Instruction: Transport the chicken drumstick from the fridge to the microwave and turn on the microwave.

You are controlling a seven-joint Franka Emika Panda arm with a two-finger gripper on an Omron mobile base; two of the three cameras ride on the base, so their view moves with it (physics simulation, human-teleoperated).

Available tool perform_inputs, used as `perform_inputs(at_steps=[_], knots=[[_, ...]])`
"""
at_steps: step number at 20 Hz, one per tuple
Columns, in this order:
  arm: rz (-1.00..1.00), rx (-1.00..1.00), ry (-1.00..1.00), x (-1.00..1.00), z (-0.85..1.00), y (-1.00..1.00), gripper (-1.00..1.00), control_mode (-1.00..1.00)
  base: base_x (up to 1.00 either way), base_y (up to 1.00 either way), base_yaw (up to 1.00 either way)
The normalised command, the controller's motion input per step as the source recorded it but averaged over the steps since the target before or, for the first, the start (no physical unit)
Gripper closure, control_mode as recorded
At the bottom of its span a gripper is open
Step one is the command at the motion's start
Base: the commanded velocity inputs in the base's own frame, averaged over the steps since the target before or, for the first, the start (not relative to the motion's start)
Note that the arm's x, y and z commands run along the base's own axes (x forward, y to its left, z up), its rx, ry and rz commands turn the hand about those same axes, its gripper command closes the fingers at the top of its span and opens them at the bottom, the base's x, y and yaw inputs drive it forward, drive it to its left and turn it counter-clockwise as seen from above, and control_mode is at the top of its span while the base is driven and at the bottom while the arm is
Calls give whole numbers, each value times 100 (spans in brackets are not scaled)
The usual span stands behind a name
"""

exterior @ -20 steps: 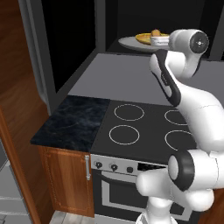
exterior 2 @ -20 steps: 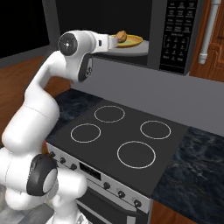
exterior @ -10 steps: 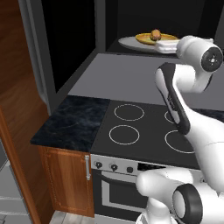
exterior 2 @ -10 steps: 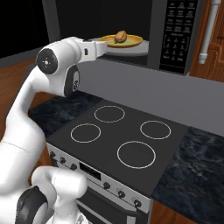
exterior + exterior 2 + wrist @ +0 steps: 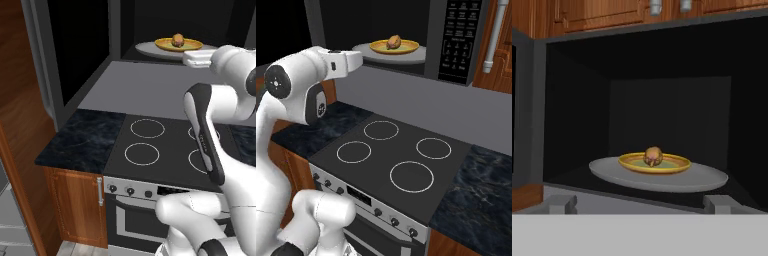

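drumstick (image 5: 653, 156) sits on the plate (image 5: 677, 164) inside the microwave (image 5: 458, 45); my end effector (image 5: 639, 204) is open, empty. next i'd swing the door (image 5: 75, 55) shut, then press start.

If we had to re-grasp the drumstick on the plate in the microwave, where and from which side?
Grip the chicken drumstick across its rounded body, probably coming in level through the open front of the microwave: it sits mid-plate, and the cavity roof likely blocks a top-down approach.
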Motion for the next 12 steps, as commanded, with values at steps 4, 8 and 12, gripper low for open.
perform_inputs(at_steps=[4, 8, 12], knots=[[0, 0, 0, -78, 15, 13, -100, -100, 0, 0, 0], [0, 0, 0, -65, 23, 26, -100, -100, 0, 0, 0], [0, 0, 3, -65, 32, 25, -100, -100, 0, 0, 0]])
